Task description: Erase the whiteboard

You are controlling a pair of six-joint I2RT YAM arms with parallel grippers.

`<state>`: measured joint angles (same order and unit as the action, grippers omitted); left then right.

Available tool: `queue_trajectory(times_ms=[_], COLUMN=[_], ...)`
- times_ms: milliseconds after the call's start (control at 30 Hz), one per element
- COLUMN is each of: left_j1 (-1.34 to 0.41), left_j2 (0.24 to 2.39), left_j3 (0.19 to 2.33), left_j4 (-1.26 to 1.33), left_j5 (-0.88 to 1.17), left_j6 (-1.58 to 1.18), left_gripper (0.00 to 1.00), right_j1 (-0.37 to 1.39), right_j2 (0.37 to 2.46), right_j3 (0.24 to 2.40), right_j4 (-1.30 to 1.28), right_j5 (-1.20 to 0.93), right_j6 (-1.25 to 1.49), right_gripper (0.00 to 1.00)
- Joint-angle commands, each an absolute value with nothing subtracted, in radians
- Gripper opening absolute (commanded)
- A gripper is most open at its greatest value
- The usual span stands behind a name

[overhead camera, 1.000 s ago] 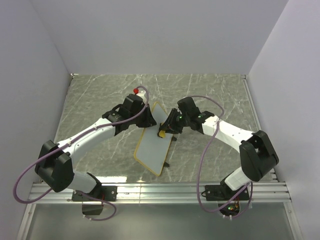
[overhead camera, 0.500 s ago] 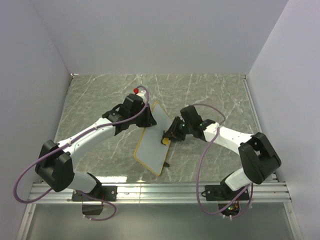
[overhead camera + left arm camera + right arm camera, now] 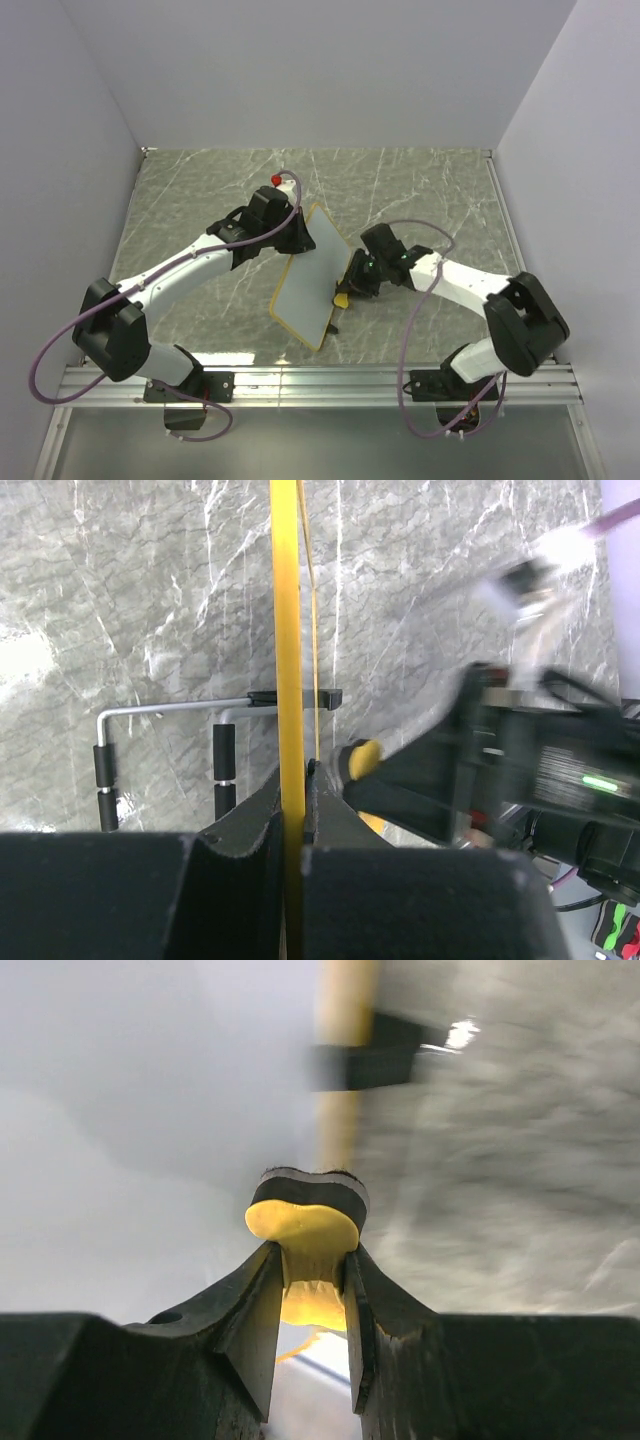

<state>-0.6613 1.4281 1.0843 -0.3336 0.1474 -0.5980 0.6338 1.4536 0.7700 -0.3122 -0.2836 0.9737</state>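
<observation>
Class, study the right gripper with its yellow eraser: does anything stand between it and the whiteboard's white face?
Nothing visible does. The right gripper holds the yellow eraser at the whiteboard's right edge. The left gripper clamps the frame at the far end, out of the path.

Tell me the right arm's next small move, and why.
Probably sweep the eraser leftward across the whiteboard face: the right gripper holds it at the board's right edge, while the left gripper clamps the frame.
</observation>
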Motion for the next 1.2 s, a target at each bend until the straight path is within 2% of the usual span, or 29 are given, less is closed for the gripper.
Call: queue_trajectory(times_ms=[0, 167, 367, 500, 700, 1000, 1167], left_j1=[-0.696, -0.696, -0.696, -0.696, -0.696, -0.695, -0.696], left_j2=[1.497, 1.503, 1.512, 1.514, 1.508, 1.523, 1.540], left_j3=[1.043, 1.040, 1.043, 1.043, 1.043, 1.066, 1.080], left_j4=[-0.462, -0.446, -0.439, -0.442, -0.451, -0.469, -0.469], left_j5=[0.160, 0.160, 0.161, 0.158, 0.149, 0.143, 0.144], left_j6=[-0.505, -0.518, -0.534, -0.543, -0.546, -0.541, -0.546], left_gripper=[0.00, 0.00, 0.00, 0.00, 0.00, 0.00, 0.00], right_j1=[0.676, 0.778, 0.939, 1.017, 1.026, 1.054, 1.062], right_j2=[1.336, 1.370, 1.468, 1.500, 1.494, 1.502, 1.431], right_j3=[0.919, 1.104, 1.146, 1.106, 1.052, 0.861, 0.833], right_j4=[-0.406, -0.489, -0.462, -0.414, -0.422, -0.316, -0.359], right_j5=[-0.232, -0.203, -0.181, -0.184, -0.155, -0.166, -0.130], right_j6=[0.937, 0.934, 0.975, 1.026, 1.058, 1.130, 1.140], right_gripper=[0.00, 0.00, 0.00, 0.00, 0.00, 0.00, 0.00])
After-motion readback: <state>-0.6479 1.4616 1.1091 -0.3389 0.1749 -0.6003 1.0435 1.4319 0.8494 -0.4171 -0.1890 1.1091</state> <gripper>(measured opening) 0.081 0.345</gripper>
